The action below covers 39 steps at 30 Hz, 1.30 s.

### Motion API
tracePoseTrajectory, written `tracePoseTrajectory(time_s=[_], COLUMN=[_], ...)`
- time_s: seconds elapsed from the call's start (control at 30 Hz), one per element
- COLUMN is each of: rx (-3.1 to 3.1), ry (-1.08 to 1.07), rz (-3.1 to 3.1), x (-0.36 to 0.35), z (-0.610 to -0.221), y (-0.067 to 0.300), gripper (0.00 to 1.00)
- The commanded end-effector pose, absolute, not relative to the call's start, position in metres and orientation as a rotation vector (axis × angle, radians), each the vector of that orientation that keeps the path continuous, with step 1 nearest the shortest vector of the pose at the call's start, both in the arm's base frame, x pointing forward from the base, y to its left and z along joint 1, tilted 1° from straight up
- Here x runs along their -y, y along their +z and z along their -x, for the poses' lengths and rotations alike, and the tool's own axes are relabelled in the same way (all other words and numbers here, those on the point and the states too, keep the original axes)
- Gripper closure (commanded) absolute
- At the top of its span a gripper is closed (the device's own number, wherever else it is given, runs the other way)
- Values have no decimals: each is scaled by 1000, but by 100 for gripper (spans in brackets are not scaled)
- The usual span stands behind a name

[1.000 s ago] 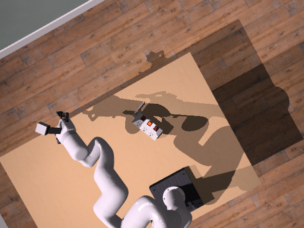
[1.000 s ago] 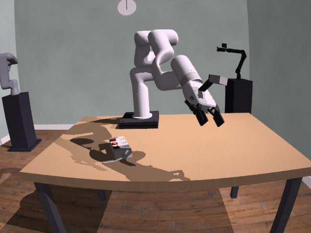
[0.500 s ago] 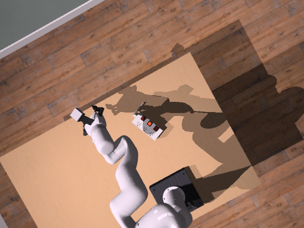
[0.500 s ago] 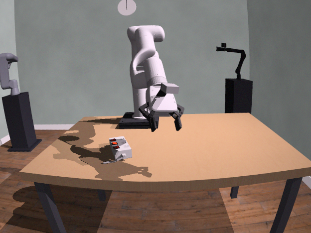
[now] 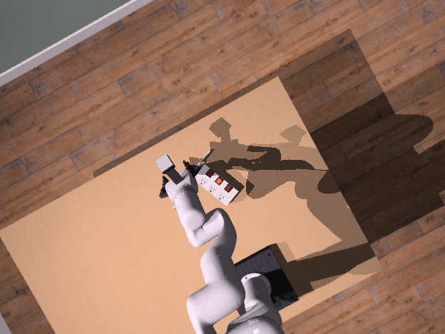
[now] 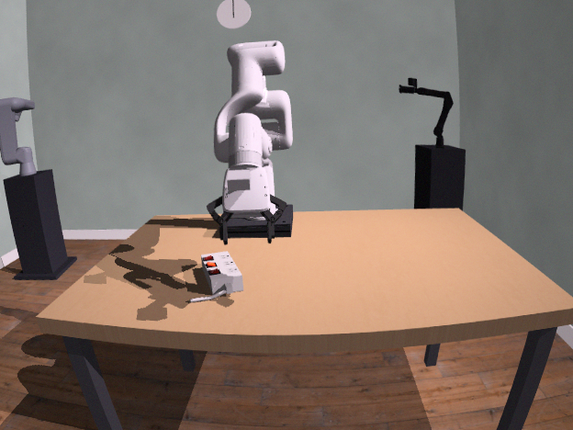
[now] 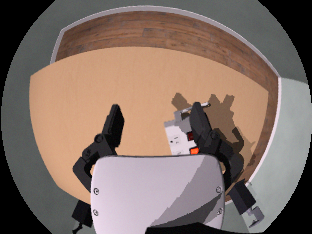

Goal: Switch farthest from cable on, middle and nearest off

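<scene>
A white power strip [image 5: 223,195] [image 6: 230,274] [image 7: 176,136] lies flat on the table [image 5: 90,251] [image 6: 370,268] [image 7: 80,95], right way up. Its short cable stub [image 5: 205,156] [image 6: 207,298] points away from the arm's base. Three switches sit in a row. The middle one [image 5: 218,180] [image 6: 211,265] glows orange. The one nearest the cable [image 5: 210,173] [image 6: 214,272] and the one farthest from it [image 5: 227,187] [image 6: 208,257] look dark red. My gripper [image 5: 175,176] [image 6: 247,236] [image 7: 156,110] is open and empty. It hangs above the table beside the strip's cable end, not touching it.
The arm's black base plate [image 5: 265,265] [image 6: 282,226] sits at the table's back edge. Two black pedestals with other robot arms stand on the floor, one at the left [image 6: 34,221] and one at the right [image 6: 438,175].
</scene>
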<state>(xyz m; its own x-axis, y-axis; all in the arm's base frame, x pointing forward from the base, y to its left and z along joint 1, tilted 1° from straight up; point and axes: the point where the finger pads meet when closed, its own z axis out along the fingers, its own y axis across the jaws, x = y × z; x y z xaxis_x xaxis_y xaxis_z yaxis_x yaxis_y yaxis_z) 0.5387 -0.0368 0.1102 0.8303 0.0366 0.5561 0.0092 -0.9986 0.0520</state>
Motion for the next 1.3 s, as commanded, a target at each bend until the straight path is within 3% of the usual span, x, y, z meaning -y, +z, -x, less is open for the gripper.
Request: tracePoseTrajectory(time_s=[0.0, 0.1, 0.17, 0.47, 1.27], rx=[162, 162, 318, 519, 523], ry=[827, 827, 766, 687, 685], rz=[-2974, -2974, -2979, -2972, -2972], x=[73, 73, 93, 113, 113], z=[-487, -487, -448, -395, -394], y=[101, 101, 90, 74, 74], gripper=[0, 0, 0, 0, 0])
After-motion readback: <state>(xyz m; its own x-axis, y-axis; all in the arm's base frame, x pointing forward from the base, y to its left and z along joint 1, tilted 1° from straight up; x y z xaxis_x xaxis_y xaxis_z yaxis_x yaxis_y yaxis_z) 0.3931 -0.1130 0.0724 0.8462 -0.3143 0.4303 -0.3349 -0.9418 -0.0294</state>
